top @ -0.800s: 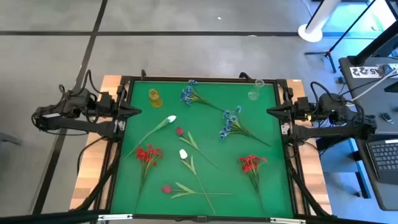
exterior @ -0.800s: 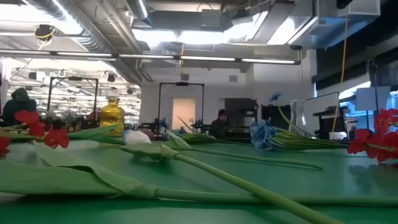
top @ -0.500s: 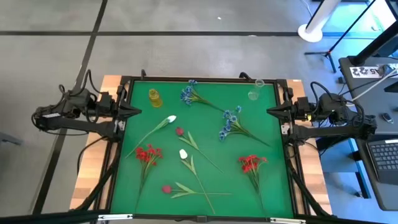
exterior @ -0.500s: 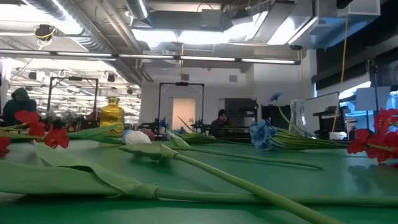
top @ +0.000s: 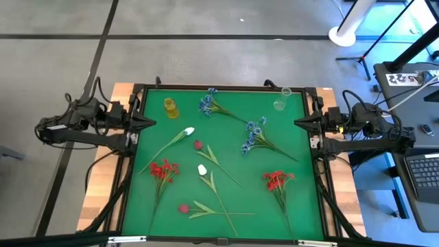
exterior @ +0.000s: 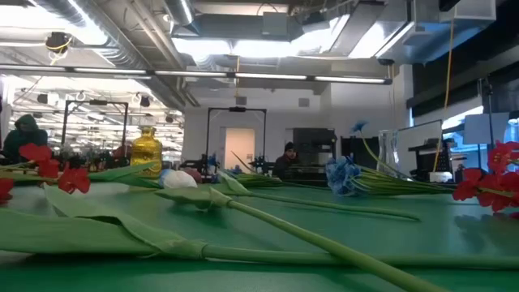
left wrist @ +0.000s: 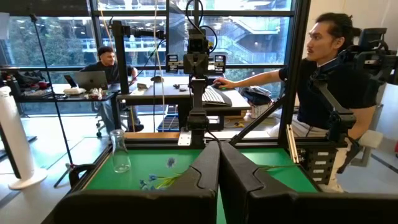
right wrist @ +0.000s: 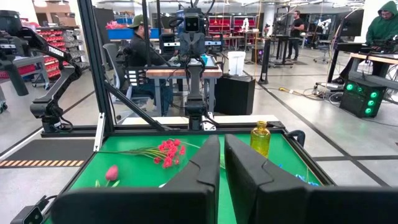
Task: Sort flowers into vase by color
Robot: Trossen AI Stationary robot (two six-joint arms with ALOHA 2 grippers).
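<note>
Flowers [top: 262,137] lie scattered flat across the green table [top: 302,206], all well apart from both sets of fingers: blue clusters [top: 206,103], red clusters [top: 163,169], white tulip buds [top: 202,169] and small dark pink buds [top: 183,208]. A yellow vase [top: 169,107] and a clear vase [top: 280,101] stand upright at the far edge. The left gripper [top: 149,123] waits at the left table edge, fingers clenched on nothing; the right gripper [top: 299,123] waits at the right edge, fingers likewise pressed together and empty.

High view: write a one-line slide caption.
Artificial red, blue and white flowers lie scattered on the green mat; both arms wait at its sides.
</note>
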